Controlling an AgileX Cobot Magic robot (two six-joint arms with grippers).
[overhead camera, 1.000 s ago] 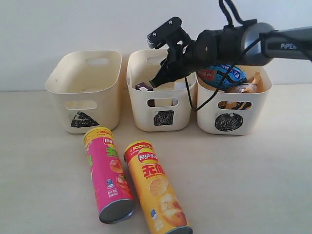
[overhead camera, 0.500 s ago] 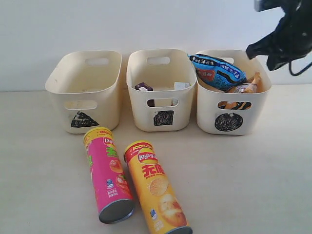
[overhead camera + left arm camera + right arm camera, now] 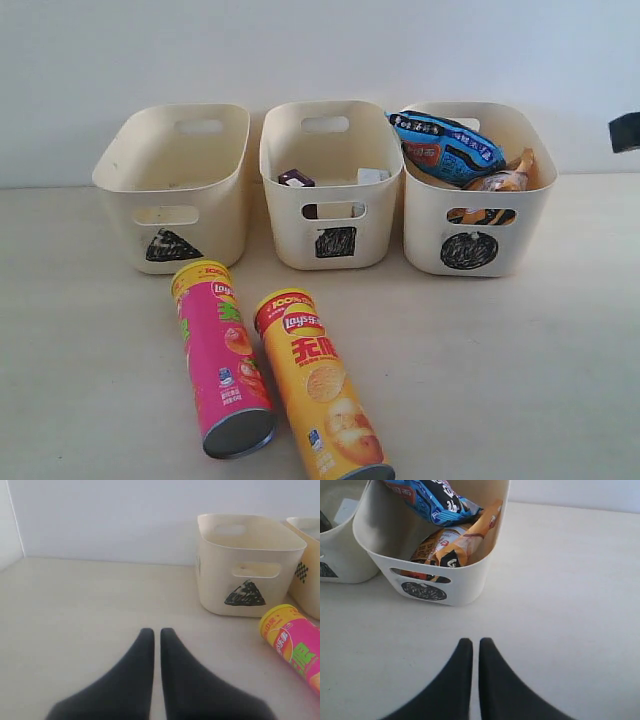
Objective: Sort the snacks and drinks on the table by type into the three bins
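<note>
While the pink tube (image 3: 220, 360) and the orange-yellow tube (image 3: 318, 385) lie side by side on the table (image 3: 500, 380), the left gripper (image 3: 156, 632) and the right gripper (image 3: 475, 642) are both closed tight, holding nothing.

AgileX Cobot Magic, close up: the left gripper (image 3: 156, 630) ends in two matte charcoal fingers (image 3: 132, 680), smooth and unmarked. Each is broad at the base and sweeps in a concave curve to a narrow, rounded tip. The right gripper (image 3: 471, 641) carries an identical black pair. In the exterior view, only a small, squared-off black piece of the right arm (image 3: 626, 132) shows, between two and three o'clock.
</note>
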